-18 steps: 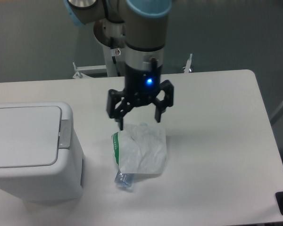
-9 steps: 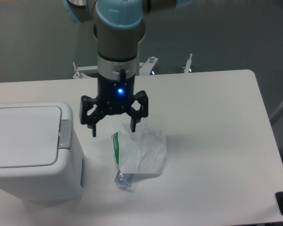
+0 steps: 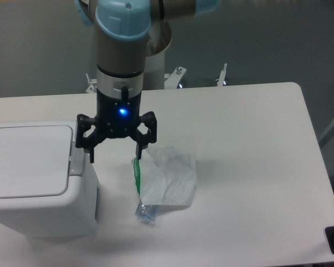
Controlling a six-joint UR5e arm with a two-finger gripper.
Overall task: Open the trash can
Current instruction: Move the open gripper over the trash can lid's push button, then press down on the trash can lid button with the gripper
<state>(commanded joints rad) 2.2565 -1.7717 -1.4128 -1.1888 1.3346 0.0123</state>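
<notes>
Camera: boxy white trash can [image 3: 36, 183], lid flat shut; end effector [image 3: 115, 155] wide open, empty

Place: a robotics lab or test cell
Bench: plain white bench [image 3: 250, 144] with rounded corners, bare but for a few test items
Arm: industrial arm with blue joint caps [image 3: 124, 16] rising above the bench
Beyond the bench: grey floor, metal mounting brackets [image 3: 222, 75]

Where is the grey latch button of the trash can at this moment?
In the camera view the grey latch button sits on the right edge of the trash can lid, at image left, close to the open gripper and left of the wrapper.
</notes>
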